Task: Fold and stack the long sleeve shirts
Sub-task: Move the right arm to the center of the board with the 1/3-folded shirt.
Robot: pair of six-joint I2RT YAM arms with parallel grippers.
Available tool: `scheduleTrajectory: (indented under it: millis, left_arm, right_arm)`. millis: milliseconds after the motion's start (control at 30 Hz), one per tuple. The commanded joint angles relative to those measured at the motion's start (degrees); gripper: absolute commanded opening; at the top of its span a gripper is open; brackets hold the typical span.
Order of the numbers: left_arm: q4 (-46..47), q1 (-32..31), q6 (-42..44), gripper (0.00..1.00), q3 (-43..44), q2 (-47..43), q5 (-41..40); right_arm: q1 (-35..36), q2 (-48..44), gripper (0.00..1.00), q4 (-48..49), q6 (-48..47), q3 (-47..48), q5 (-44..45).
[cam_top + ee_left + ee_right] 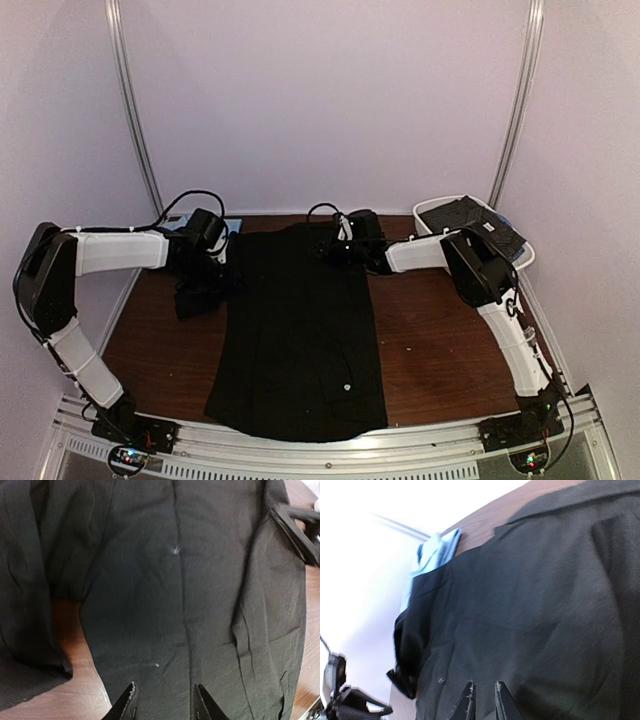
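A plain black long sleeve shirt (300,330) lies lengthwise down the middle of the brown table, collar at the far end and hem at the near edge. Part of it bunches out to the left (195,295). My left gripper (222,262) is at the shirt's upper left edge. In the left wrist view it (164,692) stands open, its fingers apart just above the black cloth (175,580). My right gripper (330,248) is at the shirt's upper right. In its wrist view the fingers (484,690) are pinched close on the cloth (530,605). A light blue shirt (228,224) (437,552) lies behind the left gripper.
A white oval tub (430,210) with dark folded cloth (470,220) in it stands at the back right corner. Bare brown table (440,340) shows to the right of the black shirt and to its left (160,340). Pale walls close off the back and sides.
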Motion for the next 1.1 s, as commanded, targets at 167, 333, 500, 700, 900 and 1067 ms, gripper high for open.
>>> scheduleTrajectory:
  millis: [167, 333, 500, 700, 900, 1067]
  left_arm:
    - [4.78, -2.35, -1.47, 0.38, -2.43, -0.19, 1.18]
    - [5.61, -3.73, -2.05, 0.38, -2.75, 0.85, 1.45]
    - [5.77, -6.04, -2.32, 0.38, -2.07, 2.46, 1.39]
    - [6.17, -10.00, -3.32, 0.38, -0.85, 5.54, 1.40]
    - [6.13, -14.80, -4.60, 0.38, 1.79, 9.90, 2.03]
    - [6.14, -18.16, -5.74, 0.38, 4.02, 13.09, 2.65]
  right_arm:
    - [-1.04, 11.57, 0.15, -11.13, 6.31, 19.65, 7.79]
    - [-2.35, 12.52, 0.15, -14.92, 5.15, 20.22, 10.02]
    - [-4.04, 13.00, 0.16, -19.41, 2.72, 20.00, 10.40]
    - [-5.41, 13.05, 0.16, -22.02, 0.26, 20.40, 10.86]
    - [-7.11, 12.98, 0.16, -23.21, -1.17, 20.16, 9.00]
    - [-8.55, 13.04, 0.17, -23.82, -2.53, 20.24, 8.13]
